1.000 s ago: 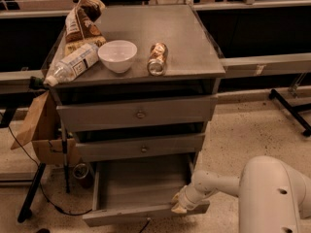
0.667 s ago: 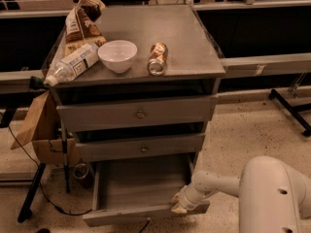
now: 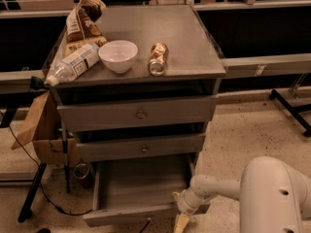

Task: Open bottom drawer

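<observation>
Speckled flooring (image 3: 245, 130) surrounds the grey cabinet (image 3: 182, 38), where nothing has shifted in the last second: the bottom drawer (image 3: 127, 216) sits pulled out at lower centre, my gripper (image 3: 183, 216) at its right front corner, fully open, so opening looks done.

The one camera looks from high in front of the cabinet (image 3: 181, 37), facing forward and down, fairly near, so the cabinet fills the middle. The arm (image 3: 272, 193) enters at lower right; the gripper (image 3: 181, 219) is at the bottom edge, beside the front of the bottom drawer (image 3: 141, 184).
</observation>
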Motion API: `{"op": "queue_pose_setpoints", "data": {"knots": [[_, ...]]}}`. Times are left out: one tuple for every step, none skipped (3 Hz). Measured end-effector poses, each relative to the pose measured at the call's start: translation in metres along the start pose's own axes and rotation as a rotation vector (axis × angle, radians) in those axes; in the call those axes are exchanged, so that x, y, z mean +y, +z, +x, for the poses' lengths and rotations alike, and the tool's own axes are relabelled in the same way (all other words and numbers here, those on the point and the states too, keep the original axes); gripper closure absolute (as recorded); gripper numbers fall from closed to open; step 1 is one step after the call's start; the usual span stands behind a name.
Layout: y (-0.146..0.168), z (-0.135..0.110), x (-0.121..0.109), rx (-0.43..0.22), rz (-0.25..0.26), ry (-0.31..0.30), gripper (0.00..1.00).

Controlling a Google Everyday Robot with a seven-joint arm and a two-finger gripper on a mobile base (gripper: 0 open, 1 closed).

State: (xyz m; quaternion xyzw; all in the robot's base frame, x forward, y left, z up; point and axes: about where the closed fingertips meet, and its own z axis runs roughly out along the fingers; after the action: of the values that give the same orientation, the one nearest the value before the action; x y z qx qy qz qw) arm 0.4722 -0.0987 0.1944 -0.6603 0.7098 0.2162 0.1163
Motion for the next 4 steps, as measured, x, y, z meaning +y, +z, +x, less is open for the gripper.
{"op": "queue_pose_setpoints", "data": {"knots": [[0.012,0.005,0.021,0.005,-0.03,-0.038,0.0],[0.019,0.008,0.033,0.007,-0.052,-0.063,0.0],[0.023,0.01,0.037,0.01,-0.062,-0.069,0.17],[0.024,0.011,0.039,0.011,-0.064,-0.072,0.4]]}}
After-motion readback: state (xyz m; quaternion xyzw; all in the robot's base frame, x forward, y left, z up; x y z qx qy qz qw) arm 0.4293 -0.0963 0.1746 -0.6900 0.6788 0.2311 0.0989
